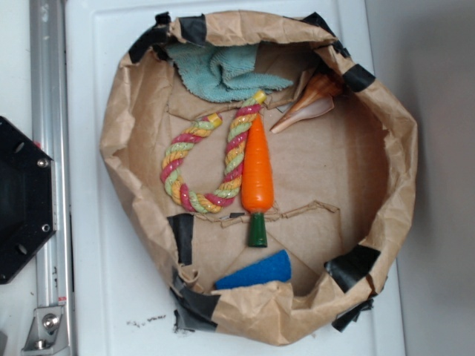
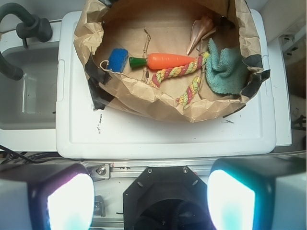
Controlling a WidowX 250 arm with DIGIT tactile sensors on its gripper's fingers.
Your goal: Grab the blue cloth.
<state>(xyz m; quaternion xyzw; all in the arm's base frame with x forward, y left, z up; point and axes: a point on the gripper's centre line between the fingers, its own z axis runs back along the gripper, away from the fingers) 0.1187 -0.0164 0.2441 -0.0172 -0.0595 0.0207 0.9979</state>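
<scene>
the claw [image 2: 151,191] is seen only in the wrist view, spread wide with nothing between its two glowing fingers [image 2: 69,199]; it is held well apart from the paper basket [image 2: 144,98], back from the white lid [image 2: 144,132] on which the basket stands. inside the basket, the carrot [image 1: 257,167] is taken as the landmark. the blue cloth [image 1: 223,73] is found crumpled against the basket wall, just beyond the carrot's orange tip. a striped rope [image 1: 200,163] is curled beside the carrot, touching it. a shell [image 1: 308,104] is laid near the cloth, on the carrot's other side. a blue sponge [image 1: 254,271] is set past the carrot's green stem.
</scene>
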